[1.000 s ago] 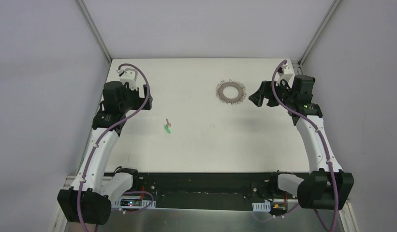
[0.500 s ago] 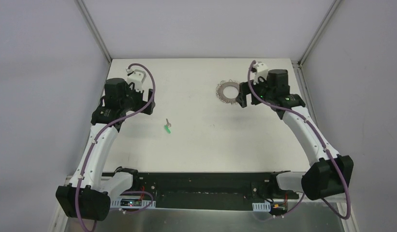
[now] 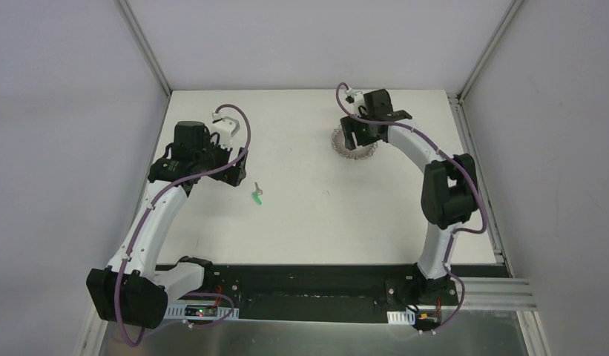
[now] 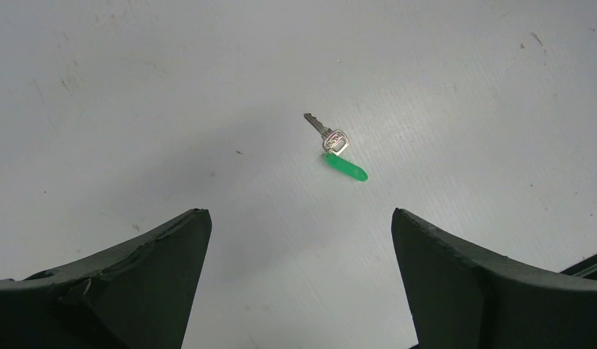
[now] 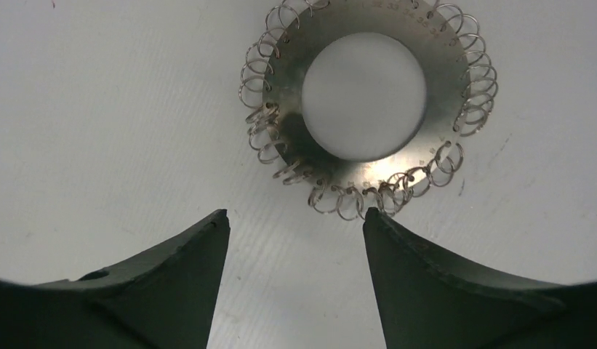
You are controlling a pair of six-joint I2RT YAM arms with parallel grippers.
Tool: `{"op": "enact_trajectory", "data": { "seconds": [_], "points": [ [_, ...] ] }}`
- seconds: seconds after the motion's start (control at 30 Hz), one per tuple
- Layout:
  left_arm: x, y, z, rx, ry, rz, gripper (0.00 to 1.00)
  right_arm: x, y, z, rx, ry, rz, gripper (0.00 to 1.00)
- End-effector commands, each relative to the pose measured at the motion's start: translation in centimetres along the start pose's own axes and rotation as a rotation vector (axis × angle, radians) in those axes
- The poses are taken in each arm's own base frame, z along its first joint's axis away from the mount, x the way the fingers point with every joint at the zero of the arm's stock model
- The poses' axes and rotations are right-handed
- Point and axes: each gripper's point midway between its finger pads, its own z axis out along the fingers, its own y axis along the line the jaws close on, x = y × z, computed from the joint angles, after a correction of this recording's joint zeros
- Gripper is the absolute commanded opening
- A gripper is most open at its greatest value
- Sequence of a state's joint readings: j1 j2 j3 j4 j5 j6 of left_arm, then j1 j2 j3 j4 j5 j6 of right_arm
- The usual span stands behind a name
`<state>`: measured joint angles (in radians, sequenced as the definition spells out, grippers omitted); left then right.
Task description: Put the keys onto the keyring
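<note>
Grey keyring (image 5: 364, 94) now lies below the right gripper (image 5: 295, 218), left gripper (image 4: 301, 214) nearer the keys (image 4: 337, 145), all jaws apart.

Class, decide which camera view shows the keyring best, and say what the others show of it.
The right wrist view: the keyring is close and sharp, its central hole and wire loops clear. The top external view shows it small and partly hidden. The left wrist view misses it.

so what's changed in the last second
The right gripper swung left from the right side of the table to hover over the keyring, its jaws apart and empty. The left gripper edged right toward the key, open and empty. The key and keyring lie where they were; nothing was grasped.
</note>
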<state>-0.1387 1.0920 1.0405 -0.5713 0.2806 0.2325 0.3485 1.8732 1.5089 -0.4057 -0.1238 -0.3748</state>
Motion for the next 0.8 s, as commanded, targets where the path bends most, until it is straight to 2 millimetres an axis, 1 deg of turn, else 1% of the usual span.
{"op": "enact_trajectory", "data": {
  "seconds": [0.0, 0.07, 0.13, 0.23, 0.33, 0.43, 0.53, 0.77],
  "points": [
    [-1.4, -0.5, -0.7, 0.023, -0.040, 0.021, 1.00, -1.6, 0.3, 1.7, -0.020, 0.024, 0.062, 0.66],
    [-1.4, -0.6, -0.8, 0.025, -0.042, 0.018, 1.00, -2.0, 0.2, 2.6, -0.019, 0.032, 0.085, 0.62],
    [-1.4, -0.6, -0.8, 0.024, -0.044, 0.016, 1.00, -1.5, 0.2, 3.4, -0.018, 0.060, 0.109, 0.59],
    [-1.2, -0.7, -0.9, 0.023, -0.054, 0.014, 1.00, -0.3, -0.1, 4.0, 0.006, 0.093, 0.128, 0.55],
    [-1.2, -0.9, -0.9, 0.028, -0.063, 0.013, 1.00, 0.8, -0.8, 3.8, 0.049, 0.115, 0.123, 0.52],
    [-1.1, -1.1, -0.9, 0.037, -0.068, 0.012, 1.00, 1.7, -1.1, 3.5, 0.069, 0.128, 0.117, 0.49],
    [-1.2, -1.1, -1.0, 0.039, -0.073, 0.011, 1.00, 2.4, -1.2, 3.6, 0.076, 0.146, 0.116, 0.45],
    [-1.0, -1.1, -0.9, 0.040, -0.077, 0.013, 1.00, 3.2, -1.7, 4.5, 0.092, 0.180, 0.117, 0.36]
  ]
}}
